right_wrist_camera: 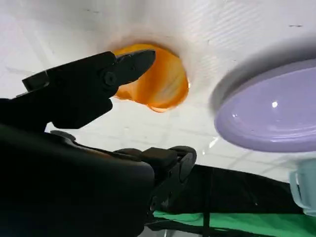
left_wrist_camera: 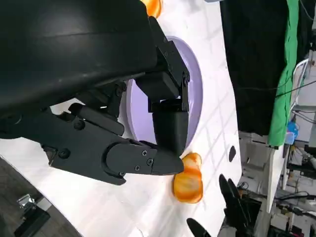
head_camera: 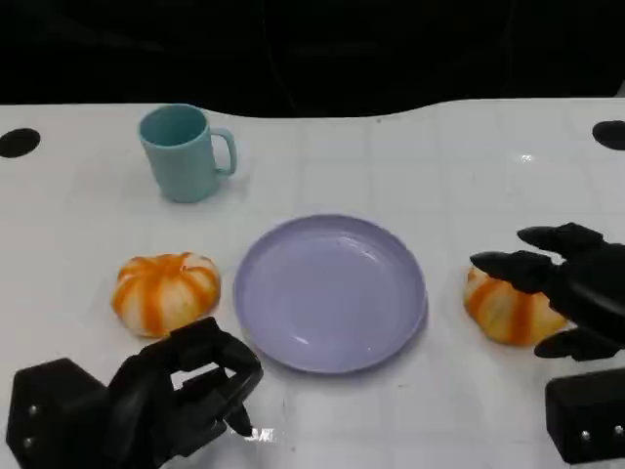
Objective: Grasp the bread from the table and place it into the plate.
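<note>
The bread lies on the table at the plate's three o'clock. The right hand has its fingers spread apart over it, maybe touching. The left hand is curled in, holding nothing.

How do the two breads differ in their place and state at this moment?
The left bread lies on the plate's left, free, just beyond the curled left hand. The right bread lies on the plate's right, with the right hand spread around it. Both are orange-striped and rest on the table.
</note>
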Controlling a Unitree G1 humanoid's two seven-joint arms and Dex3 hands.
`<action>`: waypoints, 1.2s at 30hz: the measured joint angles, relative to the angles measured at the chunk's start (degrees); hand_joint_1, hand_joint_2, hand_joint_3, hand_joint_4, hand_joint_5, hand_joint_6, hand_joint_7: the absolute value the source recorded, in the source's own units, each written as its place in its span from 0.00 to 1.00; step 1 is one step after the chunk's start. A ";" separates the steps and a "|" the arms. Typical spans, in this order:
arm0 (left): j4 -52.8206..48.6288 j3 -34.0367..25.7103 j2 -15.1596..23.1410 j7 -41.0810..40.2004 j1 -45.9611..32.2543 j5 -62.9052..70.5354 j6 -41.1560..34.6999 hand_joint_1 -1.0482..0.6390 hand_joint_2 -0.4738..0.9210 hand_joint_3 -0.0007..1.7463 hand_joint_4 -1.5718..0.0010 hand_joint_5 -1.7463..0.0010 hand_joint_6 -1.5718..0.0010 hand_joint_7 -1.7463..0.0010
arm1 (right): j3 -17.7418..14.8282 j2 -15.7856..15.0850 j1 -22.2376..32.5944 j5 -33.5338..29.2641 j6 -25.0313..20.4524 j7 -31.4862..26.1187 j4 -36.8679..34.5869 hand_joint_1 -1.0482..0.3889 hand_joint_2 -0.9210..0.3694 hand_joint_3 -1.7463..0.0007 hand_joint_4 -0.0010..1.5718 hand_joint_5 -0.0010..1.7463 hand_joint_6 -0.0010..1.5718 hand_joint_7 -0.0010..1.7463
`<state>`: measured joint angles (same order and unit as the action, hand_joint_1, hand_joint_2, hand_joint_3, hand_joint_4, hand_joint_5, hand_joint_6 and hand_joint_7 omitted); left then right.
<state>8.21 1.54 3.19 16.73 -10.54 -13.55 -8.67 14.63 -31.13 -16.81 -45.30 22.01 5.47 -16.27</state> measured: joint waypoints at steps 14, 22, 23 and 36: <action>1.31 0.27 -0.21 -0.21 -0.35 0.17 -0.90 0.32 1.00 0.17 0.54 0.00 0.53 0.20 | 9.73 3.15 -12.75 -3.12 -1.94 -2.54 -19.69 0.44 0.06 0.99 0.11 0.13 0.22 0.01; 1.33 0.35 -0.25 -0.26 -0.54 0.55 -0.82 0.31 1.00 0.16 0.54 0.00 0.53 0.21 | 11.68 5.21 -17.48 -0.62 -3.48 1.86 -25.91 0.50 0.03 0.98 0.16 0.11 0.26 0.01; 1.35 0.36 -0.25 -0.29 -0.62 0.55 -0.83 0.31 1.00 0.16 0.54 0.00 0.53 0.21 | 11.73 5.63 -18.11 0.02 -3.73 2.71 -26.82 0.51 0.03 0.99 0.17 0.11 0.27 0.02; 1.82 0.43 -0.32 -0.35 -1.27 0.50 -0.83 0.31 1.00 0.16 0.54 0.00 0.53 0.21 | 10.49 10.61 -22.58 4.64 -5.02 -6.02 -37.56 0.71 0.01 0.89 0.53 0.92 0.76 0.27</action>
<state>10.03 1.97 2.87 16.38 -11.81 -13.05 -9.49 25.12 -20.52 -39.39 -40.66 16.99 -0.55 -53.83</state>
